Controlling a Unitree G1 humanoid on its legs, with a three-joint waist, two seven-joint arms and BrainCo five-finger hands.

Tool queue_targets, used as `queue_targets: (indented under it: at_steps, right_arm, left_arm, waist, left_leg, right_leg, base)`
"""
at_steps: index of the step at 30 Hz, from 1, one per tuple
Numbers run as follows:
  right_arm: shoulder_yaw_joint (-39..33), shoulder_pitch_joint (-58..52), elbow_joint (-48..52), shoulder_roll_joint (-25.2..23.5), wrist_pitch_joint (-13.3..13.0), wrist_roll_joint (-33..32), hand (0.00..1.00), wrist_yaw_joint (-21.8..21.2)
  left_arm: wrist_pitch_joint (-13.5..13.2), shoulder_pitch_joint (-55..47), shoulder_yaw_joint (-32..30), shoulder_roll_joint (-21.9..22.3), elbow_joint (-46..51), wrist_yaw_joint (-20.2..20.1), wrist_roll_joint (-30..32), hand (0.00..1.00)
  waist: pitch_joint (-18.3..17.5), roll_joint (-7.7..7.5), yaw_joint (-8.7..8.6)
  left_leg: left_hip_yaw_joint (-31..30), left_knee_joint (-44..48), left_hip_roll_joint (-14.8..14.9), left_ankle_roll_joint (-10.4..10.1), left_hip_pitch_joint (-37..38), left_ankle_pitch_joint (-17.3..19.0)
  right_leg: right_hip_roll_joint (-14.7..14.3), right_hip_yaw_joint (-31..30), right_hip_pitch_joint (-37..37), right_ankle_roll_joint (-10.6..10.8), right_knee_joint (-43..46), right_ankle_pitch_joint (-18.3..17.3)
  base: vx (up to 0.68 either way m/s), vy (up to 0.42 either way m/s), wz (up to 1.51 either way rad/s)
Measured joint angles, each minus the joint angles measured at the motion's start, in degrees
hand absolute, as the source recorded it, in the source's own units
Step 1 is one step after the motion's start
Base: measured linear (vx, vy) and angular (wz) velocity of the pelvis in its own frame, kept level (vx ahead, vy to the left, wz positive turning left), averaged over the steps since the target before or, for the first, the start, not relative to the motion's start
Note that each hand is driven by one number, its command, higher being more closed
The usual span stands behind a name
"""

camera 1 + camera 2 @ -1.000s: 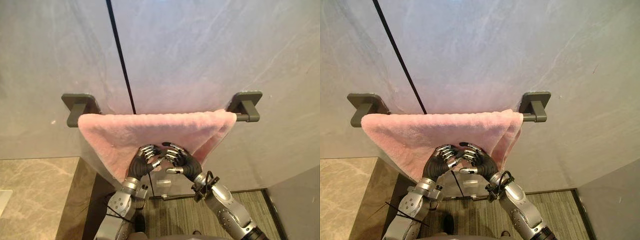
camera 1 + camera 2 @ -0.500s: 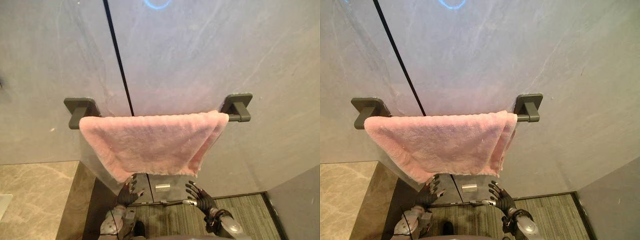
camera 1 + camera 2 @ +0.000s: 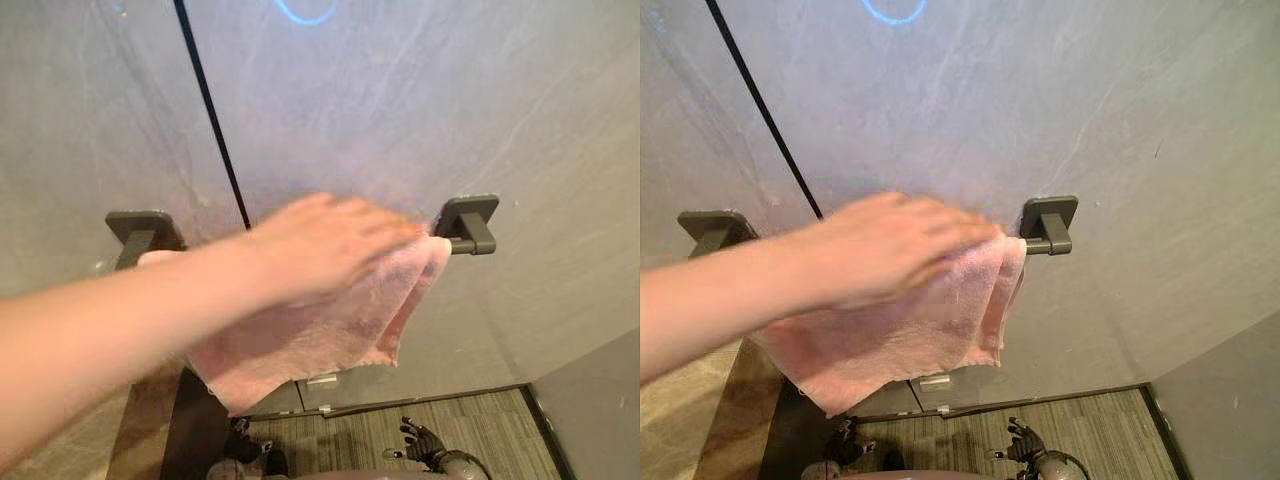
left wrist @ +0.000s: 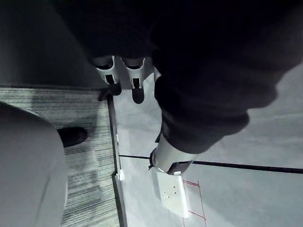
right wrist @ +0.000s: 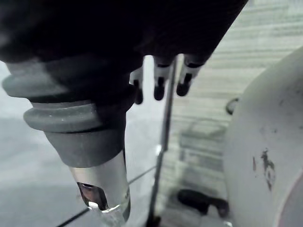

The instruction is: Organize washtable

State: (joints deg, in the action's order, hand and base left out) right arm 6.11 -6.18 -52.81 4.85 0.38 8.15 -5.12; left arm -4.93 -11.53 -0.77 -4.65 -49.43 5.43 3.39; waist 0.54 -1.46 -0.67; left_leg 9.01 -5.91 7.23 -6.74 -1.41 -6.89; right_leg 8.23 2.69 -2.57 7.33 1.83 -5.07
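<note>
Right hand (image 3: 424, 443) sits low over the striped carpet floor (image 3: 490, 420), fingers spread loose, gripping nothing. Left hand (image 4: 134, 75) is low as well, fingers straight, empty. Both are well below the towel. Up above, the pink towel (image 3: 330, 335) hangs draped over the dark towel rail (image 3: 466, 222) on the grey wall (image 3: 400, 100), its right end doubled up against the right bracket and its lower edge slanting. A person's hand (image 3: 335, 240) reaches in from the left, palm flat on the towel's top by the rail, forearm covering the towel's left part.
</note>
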Motion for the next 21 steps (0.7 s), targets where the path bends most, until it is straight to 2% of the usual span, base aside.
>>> queue_targets:
  at_steps: [3, 6, 11, 14, 16, 21]
  right_arm:
    - [-2.1, 1.7, -3.0, -0.1, 0.0, 3.8, 0.00, 0.4]
    - [-4.5, 2.6, -4.9, -0.5, 0.2, 4.3, 0.00, 0.5]
    - [-7.1, 3.6, -6.6, -0.8, 0.2, 4.1, 0.00, 1.4]
    - [-7.4, 3.9, -6.0, -0.8, 0.2, 1.4, 0.00, 1.8]
    - [-7.2, 2.9, -2.4, -1.0, 0.2, -1.3, 0.00, 2.7]
    - [-5.4, -0.4, 21.0, -1.0, -0.7, -7.9, 0.00, 3.8]
  left_arm:
    - [-0.1, 1.1, -0.3, 0.1, -1.7, 0.0, 1.8, 0.00]
    - [0.0, 1.6, -2.3, 0.6, -2.9, 0.0, 1.9, 0.00]
    - [-0.1, 1.9, -4.6, 1.2, -3.6, 0.2, 1.9, 0.00]
    - [-0.4, 1.9, -5.9, 1.5, -3.2, 1.3, 1.9, 0.00]
    - [-0.3, 1.2, -5.9, 1.6, -0.1, 2.3, 2.1, 0.00]
    - [-0.9, -4.7, -5.2, 1.6, 19.1, 2.2, 2.6, 0.00]
  waist:
    - [0.1, -0.03, 0.03]
    - [0.6, -0.06, -0.05]
    - [1.2, -0.09, -0.13]
    - [1.4, -0.17, -0.10]
    - [1.9, -0.34, -0.11]
    - [2.7, -0.52, -0.06]
  left_leg:
    - [0.5, 0.0, 0.0, -0.1, 0.5, 0.4]
    - [0.5, 0.0, -0.1, 0.0, 0.8, 0.4]
    - [0.5, 0.0, -0.3, -0.1, 2.3, 1.2]
    - [0.6, 0.0, -0.3, -0.3, 2.3, 1.6]
    - [0.6, 0.0, -0.3, -0.4, 2.3, 1.8]
    - [0.6, 0.0, -0.5, -0.3, 2.0, 2.2]
  right_leg:
    - [0.0, -0.1, -0.3, -0.1, 0.0, -0.3]
    - [0.1, 0.0, -0.8, -0.1, 0.0, -0.5]
    - [0.4, 0.4, -2.4, -0.1, 0.1, -1.6]
    - [0.4, 0.4, -2.4, -0.2, 0.0, -1.9]
    - [0.4, 0.4, -2.3, -0.1, -0.1, -2.1]
    - [0.7, 0.4, -2.0, -0.1, -0.2, -2.1]
  base:
    - [0.04, -0.006, -0.03]
    - [0.04, -0.006, 0.00]
    - [0.04, -0.005, 0.03]
    - [0.05, -0.010, -0.01]
    - [0.05, -0.011, -0.01]
    - [0.02, -0.001, -0.03]
